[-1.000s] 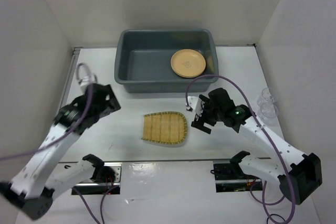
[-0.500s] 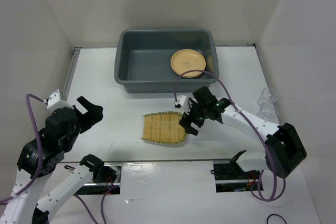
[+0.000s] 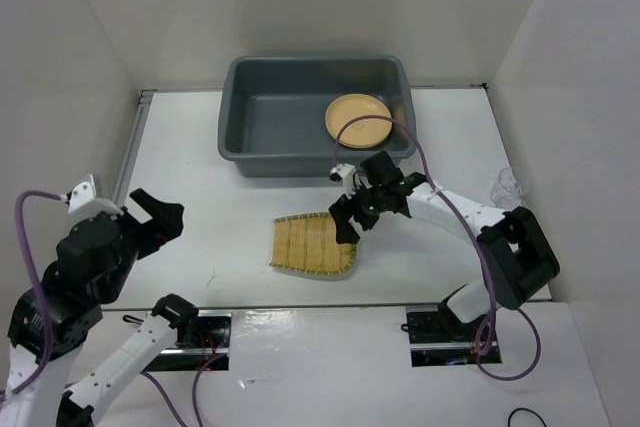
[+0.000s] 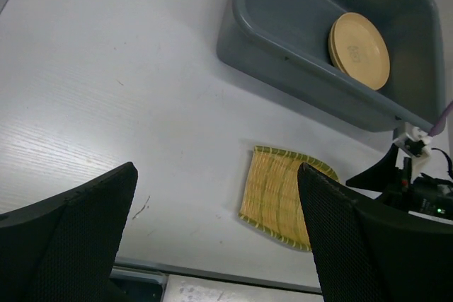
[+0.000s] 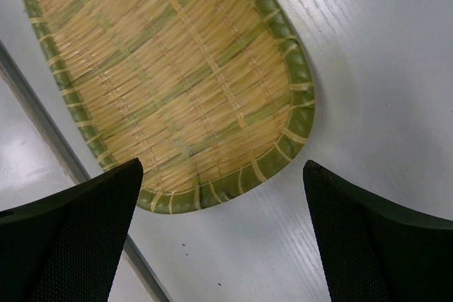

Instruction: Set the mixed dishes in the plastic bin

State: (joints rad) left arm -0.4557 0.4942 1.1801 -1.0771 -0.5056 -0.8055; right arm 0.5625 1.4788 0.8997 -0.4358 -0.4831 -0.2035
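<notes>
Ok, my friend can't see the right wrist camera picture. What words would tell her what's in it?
A yellow woven tray with a green rim lies on a white table, its rounded end pointing toward the bottom of the picture. The right gripper is open, with one dark finger in each bottom corner of the picture.
</notes>
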